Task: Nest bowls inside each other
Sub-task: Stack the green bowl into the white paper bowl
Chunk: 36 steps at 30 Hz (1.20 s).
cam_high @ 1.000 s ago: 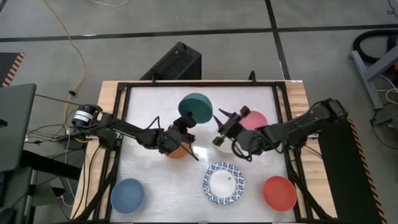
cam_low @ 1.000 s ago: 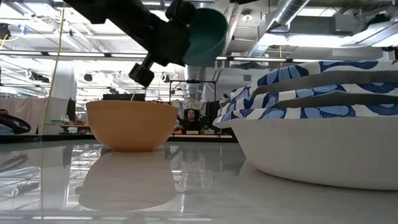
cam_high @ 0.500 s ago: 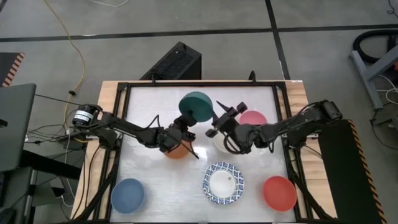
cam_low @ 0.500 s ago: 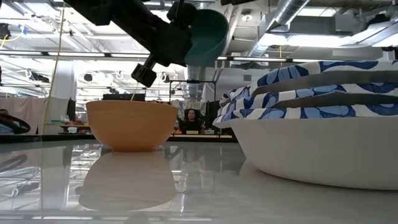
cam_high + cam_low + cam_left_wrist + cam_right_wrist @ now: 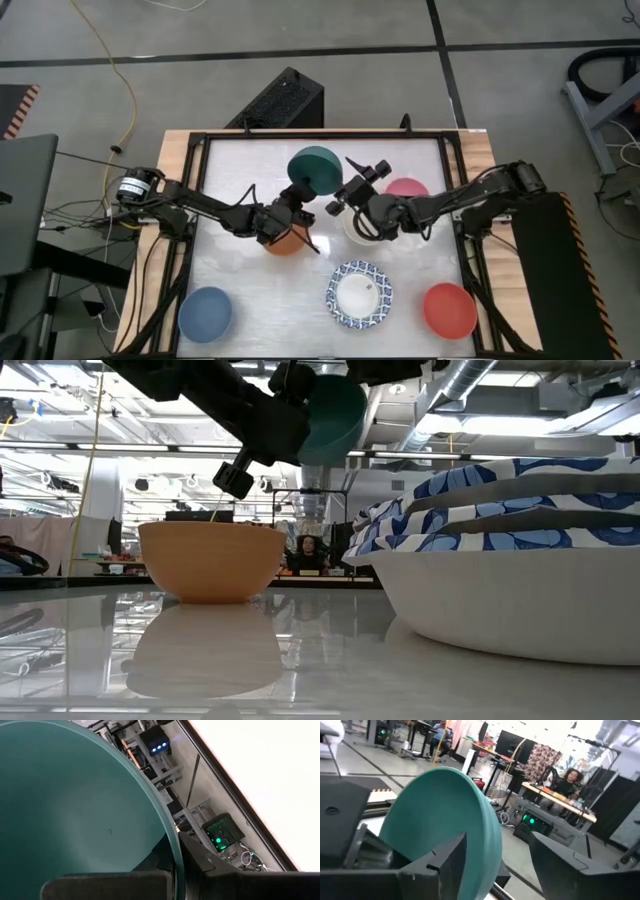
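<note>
Table [image 5: 250, 300] of glossy white, black-framed, stands on grey concrete; beyond it lie an open workshop, desks and a seated person [image 5: 566, 779]. No writing is legible. Left gripper [image 5: 300, 196] has its fingers clamped on the green bowl [image 5: 314, 171], held tilted above the orange bowl [image 5: 286, 240]. Right gripper [image 5: 352, 180], fingers spread wide and empty, sits just beside that green bowl.

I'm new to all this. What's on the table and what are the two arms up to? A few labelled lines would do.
Left pincer: shut on the rim of the green bowl, held up in the air, tilted
Below it: orange bowl on the table
Right pincer: open, beside the green bowl
Under the right arm: cream bowl, pink bowl
Near edge: blue bowl, blue-patterned white bowls stacked, red bowl
</note>
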{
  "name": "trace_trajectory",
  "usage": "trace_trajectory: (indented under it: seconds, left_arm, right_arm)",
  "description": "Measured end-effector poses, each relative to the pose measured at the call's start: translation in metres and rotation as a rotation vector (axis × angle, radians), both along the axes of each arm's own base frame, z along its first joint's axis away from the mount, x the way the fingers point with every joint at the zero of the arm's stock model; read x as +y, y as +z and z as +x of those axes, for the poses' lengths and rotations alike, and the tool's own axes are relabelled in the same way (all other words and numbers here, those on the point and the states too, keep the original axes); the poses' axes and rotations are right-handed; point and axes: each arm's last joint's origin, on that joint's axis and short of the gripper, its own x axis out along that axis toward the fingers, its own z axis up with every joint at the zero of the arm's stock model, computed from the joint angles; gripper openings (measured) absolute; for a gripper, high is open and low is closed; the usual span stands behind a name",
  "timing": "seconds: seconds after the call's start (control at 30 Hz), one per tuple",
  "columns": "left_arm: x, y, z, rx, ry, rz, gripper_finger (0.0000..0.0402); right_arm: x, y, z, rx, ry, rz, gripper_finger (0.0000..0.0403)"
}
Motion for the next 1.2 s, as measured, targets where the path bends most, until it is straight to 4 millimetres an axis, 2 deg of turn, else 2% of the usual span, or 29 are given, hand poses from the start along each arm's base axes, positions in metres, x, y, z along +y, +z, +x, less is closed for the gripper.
trace_trajectory:
  seconds: [0.4, 0.5, 0.7, 0.73, 0.93, 1.2]
  left_arm:
    - [0.0, 0.0, 0.0, 0.018, -0.015, 0.009, 0.0]
    - [0.0, 0.0, 0.001, 0.024, -0.028, 0.009, 0.0]
    - [0.0, 0.0, 0.001, 0.028, -0.032, 0.012, 0.0]
    - [-0.001, 0.0, 0.001, 0.028, -0.035, 0.011, 0.0001]
    - [-0.003, -0.001, 0.002, 0.022, -0.103, -0.011, 0.0018]
    - [-0.012, 0.0, 0.003, -0.022, -0.179, -0.045, 0.0094]
  right_arm:
    - [-0.011, -0.011, 0.001, -0.017, -0.031, 0.072, 0.0168]
    - [-0.011, -0.013, 0.0, -0.017, -0.031, 0.084, 0.013]
    - [-0.012, -0.015, 0.001, -0.023, -0.02, 0.099, 0.0022]
    - [-0.012, -0.015, 0.001, -0.021, -0.016, 0.1, 0.0015]
    - [-0.015, -0.02, 0.0, -0.016, -0.022, 0.128, 0.0012]
    - [-0.016, -0.027, -0.003, 0.004, -0.033, 0.166, 0.0009]
